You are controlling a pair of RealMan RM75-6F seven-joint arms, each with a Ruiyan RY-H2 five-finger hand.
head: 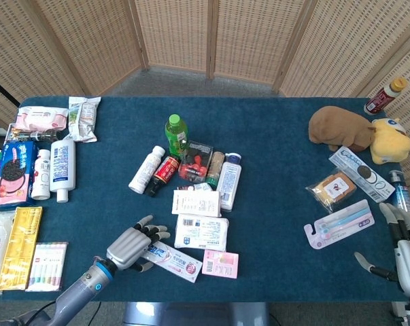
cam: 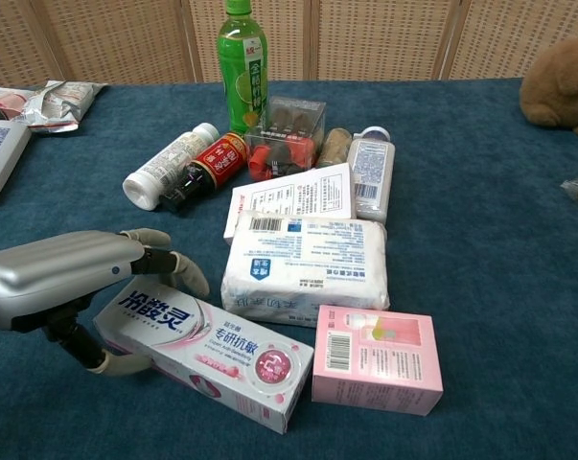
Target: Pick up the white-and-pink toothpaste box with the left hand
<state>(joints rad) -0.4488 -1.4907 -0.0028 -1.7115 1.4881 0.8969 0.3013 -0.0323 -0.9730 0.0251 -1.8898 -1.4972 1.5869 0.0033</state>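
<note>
The white-and-pink toothpaste box lies flat on the blue table near the front edge, slanted. My left hand is at its left end. Its fingers reach over the box's far side and its thumb lies on the near side, so the hand straddles the end. The fingers are still apart and the box rests on the cloth. My right hand hovers with spread fingers at the table's right front corner, holding nothing.
A pink box, a white wipes pack and a white carton crowd the toothpaste box's right and far side. Bottles stand behind. Snack packs fill the left edge. A toothbrush pack and plush toys lie right.
</note>
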